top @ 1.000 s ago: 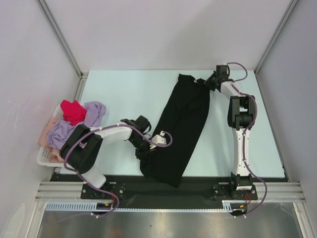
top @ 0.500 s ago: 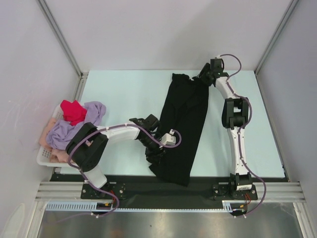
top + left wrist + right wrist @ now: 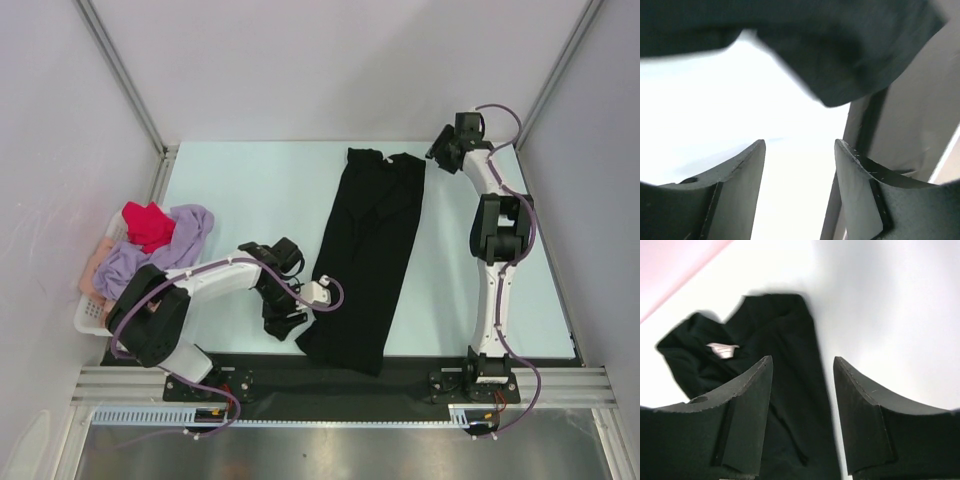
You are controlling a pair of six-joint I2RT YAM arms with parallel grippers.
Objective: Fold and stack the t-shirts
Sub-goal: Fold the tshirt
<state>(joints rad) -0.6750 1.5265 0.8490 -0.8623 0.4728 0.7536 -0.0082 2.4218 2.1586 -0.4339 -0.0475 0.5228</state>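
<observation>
Okay, spare shirts (image 3: pixel 150 235): heaped over basket (image 3: pixel 88 316), far left, queued.
Left gripper (image 3: pixel 283 324): jaws apart, empty, just beside near hem.
Black t-shirt (image 3: pixel 370 240): long flat strip mid-table, likely staged for folding.
Right gripper (image 3: pixel 441 152): jaws apart, empty, beside collar corner.

**Blurred cloth, cropped fingers, a buried basket**

In the left wrist view the black t-shirt (image 3: pixel 840 45) is a soft blur cut off by the top edge. The left gripper (image 3: pixel 800 145) shows only its fingertips, the rest lost below the frame. The right wrist view crops the right gripper (image 3: pixel 802 365) the same way. There the shirt runs off the bottom edge behind the fingers, and its white label (image 3: pixel 722 350) is too blurred to read. From above, the shirt's near hem merges with the dark strip (image 3: pixel 420 365), so its outline cannot be traced. The basket (image 3: pixel 88 318) lies mostly covered by the lavender t-shirt (image 3: pixel 130 265), and the pale pink t-shirt (image 3: pixel 97 262) peeks out only at its edges.
</observation>
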